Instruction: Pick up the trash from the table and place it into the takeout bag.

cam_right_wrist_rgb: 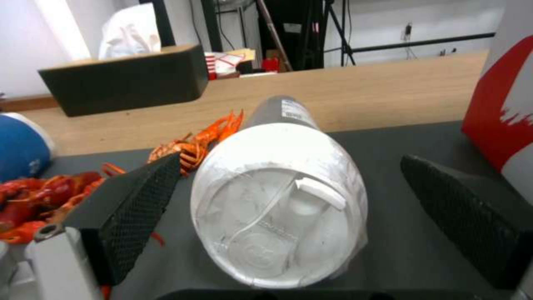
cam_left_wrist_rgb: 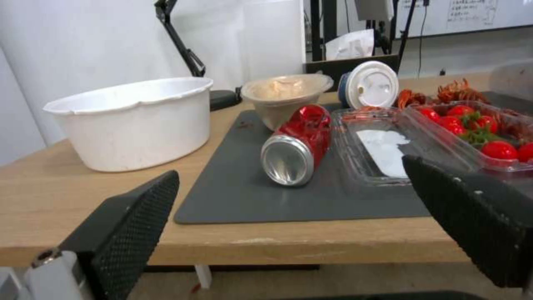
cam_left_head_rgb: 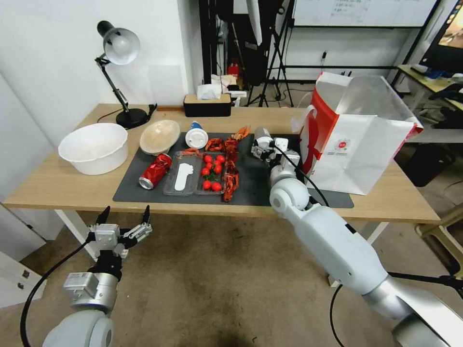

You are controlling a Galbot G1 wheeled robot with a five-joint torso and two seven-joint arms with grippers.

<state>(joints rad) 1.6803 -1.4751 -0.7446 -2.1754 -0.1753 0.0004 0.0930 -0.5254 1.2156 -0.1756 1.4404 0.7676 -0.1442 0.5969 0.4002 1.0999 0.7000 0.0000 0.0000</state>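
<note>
1. Right gripper [cam_right_wrist_rgb: 289,200] reaches over the mat [cam_left_head_rgb: 251,193], jaws spread wide on either side of a tipped grey cup [cam_right_wrist_rgb: 280,196]; neither pad [cam_right_wrist_rgb: 133,208] touches it, and its white lid faces the wrist.
2. Just left of that cup lie crayfish shells [cam_right_wrist_rgb: 194,143]; the bag [cam_left_head_rgb: 357,140] stands upright close on the gripper's right.
3. Left gripper [cam_left_head_rgb: 124,220] hangs open in front of the table [cam_left_head_rgb: 58,185] edge, facing the can [cam_left_wrist_rgb: 297,143], a clear tray [cam_left_wrist_rgb: 383,146], the bowl [cam_left_wrist_rgb: 286,96] and another cup [cam_left_wrist_rgb: 369,85].
</note>
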